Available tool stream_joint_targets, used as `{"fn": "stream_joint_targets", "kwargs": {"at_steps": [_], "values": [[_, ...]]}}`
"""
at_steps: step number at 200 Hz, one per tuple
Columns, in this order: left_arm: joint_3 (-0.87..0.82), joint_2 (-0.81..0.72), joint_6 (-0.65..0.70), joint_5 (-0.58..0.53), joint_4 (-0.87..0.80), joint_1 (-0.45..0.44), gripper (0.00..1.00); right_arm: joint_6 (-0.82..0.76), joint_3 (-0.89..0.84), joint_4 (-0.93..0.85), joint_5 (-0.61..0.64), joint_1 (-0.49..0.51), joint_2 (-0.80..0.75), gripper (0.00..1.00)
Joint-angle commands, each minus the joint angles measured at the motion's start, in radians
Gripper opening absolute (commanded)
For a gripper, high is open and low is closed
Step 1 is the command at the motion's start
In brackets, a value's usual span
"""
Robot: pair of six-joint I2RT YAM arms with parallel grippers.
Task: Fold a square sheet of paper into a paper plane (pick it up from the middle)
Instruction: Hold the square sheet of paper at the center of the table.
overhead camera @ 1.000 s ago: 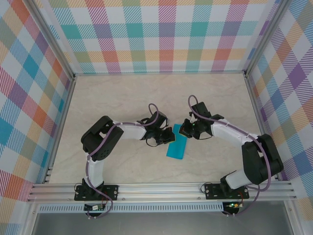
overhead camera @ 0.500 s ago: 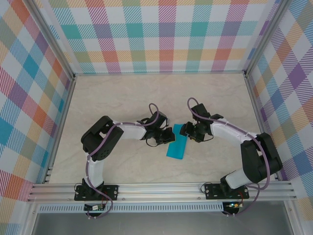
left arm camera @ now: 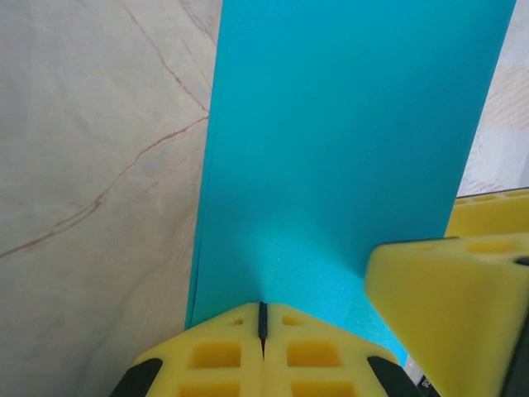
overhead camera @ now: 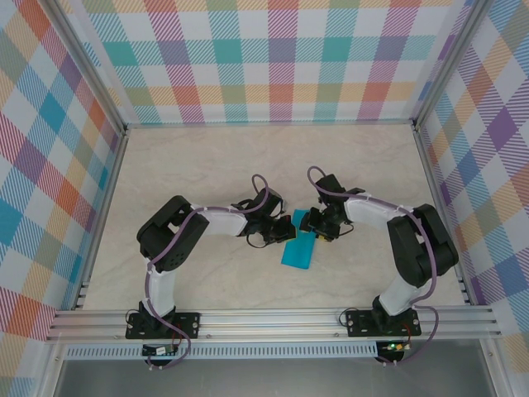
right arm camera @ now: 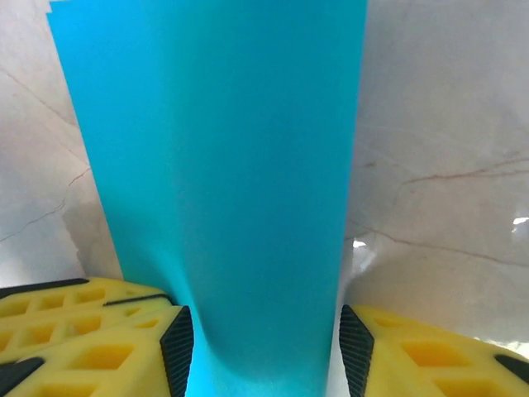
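Observation:
The teal square sheet of paper (overhead camera: 298,248) lies on the marble table, folded into a long narrow rectangle. My left gripper (overhead camera: 279,232) is at its left edge. In the left wrist view its yellow fingers (left arm camera: 263,313) are pressed together, with the paper (left arm camera: 347,149) rising into the seam. My right gripper (overhead camera: 313,223) is at the paper's far end. It stands open (right arm camera: 266,351), one black pad on each side of the paper strip (right arm camera: 223,165). One right finger (left arm camera: 450,306) shows beside the left one. The paper plane is out of view.
The marble tabletop (overhead camera: 190,165) is walled by checked panels with metal rails (overhead camera: 273,318) along the near edge. Both arms bend inward and meet over the table's middle.
My right gripper has gone from shut to open and has shifted left onto the paper's far end, its forearm swinging in. The left gripper and the paper stayed put.

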Motion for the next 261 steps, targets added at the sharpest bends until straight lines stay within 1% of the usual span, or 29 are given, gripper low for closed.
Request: {"fn": "stream_joint_targets", "kwargs": {"at_steps": [1, 91, 118, 133, 166, 220, 261], "values": [[-0.028, 0.052, 0.027, -0.034, -0.152, -0.018, 0.00, -0.013, 0.019, -0.028, 0.003, 0.003, 0.020, 0.50], [-0.018, 0.050, 0.025, -0.029, -0.141, -0.017, 0.00, 0.004, 0.008, -0.052, 0.038, 0.003, 0.049, 0.45], [-0.012, 0.045, 0.024, -0.027, -0.141, -0.018, 0.01, 0.004, 0.006, -0.053, 0.039, 0.003, 0.053, 0.43], [-0.008, 0.044, 0.024, -0.026, -0.142, -0.018, 0.02, 0.005, 0.008, -0.055, 0.039, 0.003, 0.053, 0.41], [-0.006, 0.048, 0.026, -0.027, -0.145, -0.018, 0.02, 0.002, 0.006, -0.059, 0.041, 0.003, 0.055, 0.41], [-0.008, 0.037, 0.024, -0.036, -0.154, -0.018, 0.03, -0.011, 0.006, -0.057, 0.030, 0.003, 0.063, 0.45], [-0.031, 0.014, 0.022, -0.047, -0.157, -0.018, 0.02, -0.025, 0.011, -0.064, 0.030, 0.003, 0.082, 0.46]]}}
